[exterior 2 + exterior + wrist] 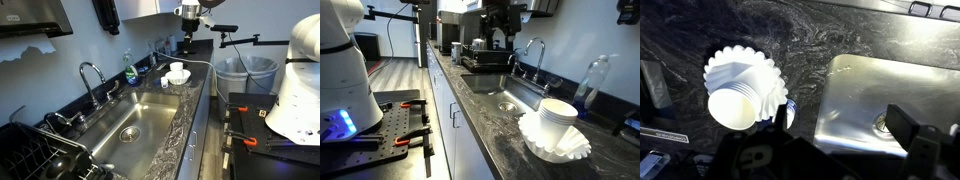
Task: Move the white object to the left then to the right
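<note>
Hanging above and to one side of the white object, the fingers are a dark blur; they are open.

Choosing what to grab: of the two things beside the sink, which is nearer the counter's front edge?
The white paper pile; the clear bottle stands farther back, behind it.

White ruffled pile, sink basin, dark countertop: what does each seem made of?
The white stack of cups on ruffled filters looks like thin matte paper: pleated wavy edges. The grey sink basin seems brushed stainless steel: softly reflective. The dark countertop may be polished stone or laminate: pale veining, sheen.
</note>
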